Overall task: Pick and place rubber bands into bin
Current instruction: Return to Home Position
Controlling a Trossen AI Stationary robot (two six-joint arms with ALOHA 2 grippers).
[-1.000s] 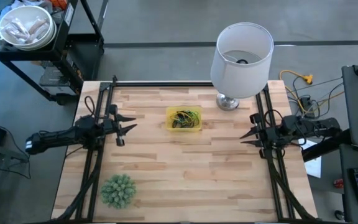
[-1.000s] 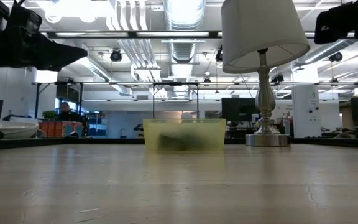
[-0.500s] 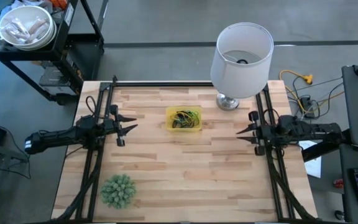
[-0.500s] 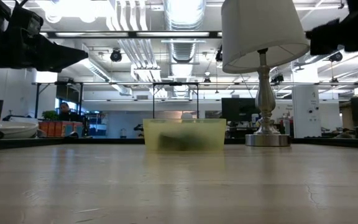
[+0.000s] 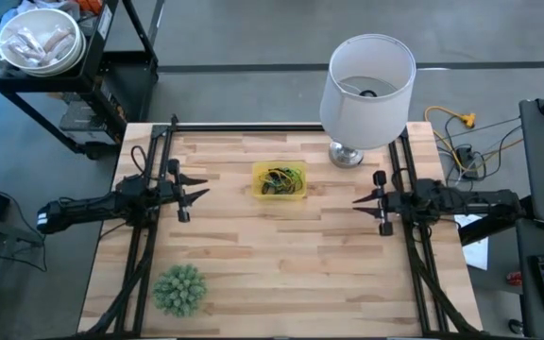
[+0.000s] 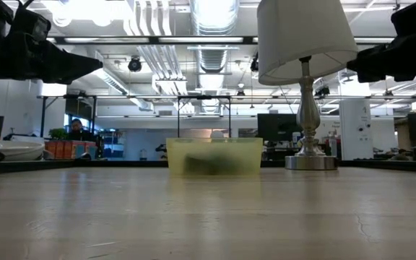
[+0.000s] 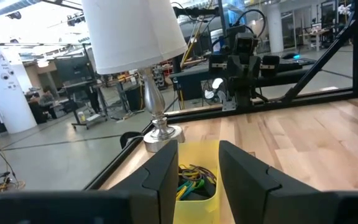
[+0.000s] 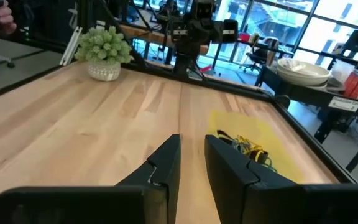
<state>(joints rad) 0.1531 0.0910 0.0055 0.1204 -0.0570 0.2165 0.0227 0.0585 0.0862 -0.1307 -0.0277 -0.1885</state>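
Seen from above, the right gripper (image 5: 358, 200) has slid a little farther in over the wooden table (image 5: 272, 260) than a second ago; the left gripper (image 5: 200, 194) has not moved. Both have fingers slightly parted, holding nothing. The rubber bands (image 5: 280, 178) lie in the yellow bin (image 5: 257, 192), between the two

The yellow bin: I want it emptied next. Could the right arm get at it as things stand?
Probably yes. The right gripper hangs over bare table, pointing toward the bin, with nothing between them; the lamp stands off to the side of that path.
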